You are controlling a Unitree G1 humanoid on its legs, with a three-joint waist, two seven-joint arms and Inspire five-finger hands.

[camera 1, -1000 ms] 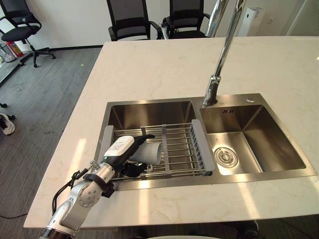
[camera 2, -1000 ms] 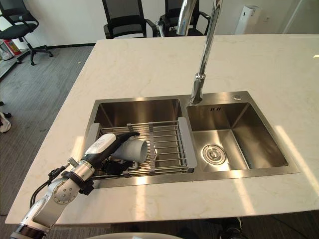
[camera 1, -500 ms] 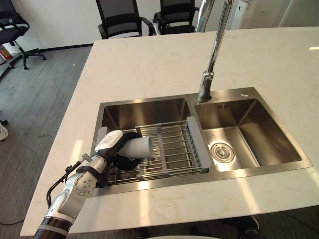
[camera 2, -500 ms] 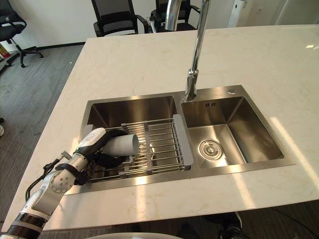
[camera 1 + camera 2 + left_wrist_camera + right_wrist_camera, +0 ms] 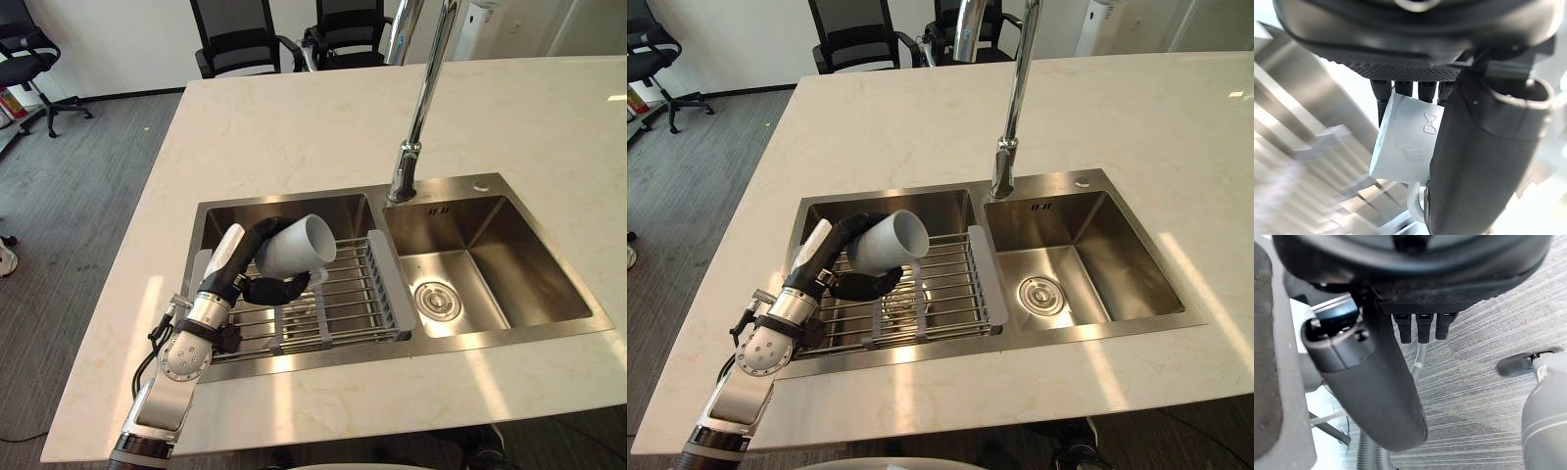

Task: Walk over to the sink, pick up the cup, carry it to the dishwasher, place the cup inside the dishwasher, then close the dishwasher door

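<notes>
Head cameras looking down on the sink (image 5: 509, 336), wrist cameras peering along each arm.
Both eye views are looking steeply down from places slightly apart, sharing the surface (image 5: 294, 127) and whole sink. The left wrist view is looking from very close past its fingers (image 5: 1403, 88) at the cup (image 5: 1405, 142); the right wrist view is facing the floor (image 5: 1488, 382).

Marble counter (image 5: 294, 137) carries a steel sink (image 5: 509, 338), rack (image 5: 395, 294) spanning left basin.

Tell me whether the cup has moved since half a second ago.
Yes. The cup, gripped by the left hand, has risen off the drying rack, which sits unchanged across the sink.
</notes>
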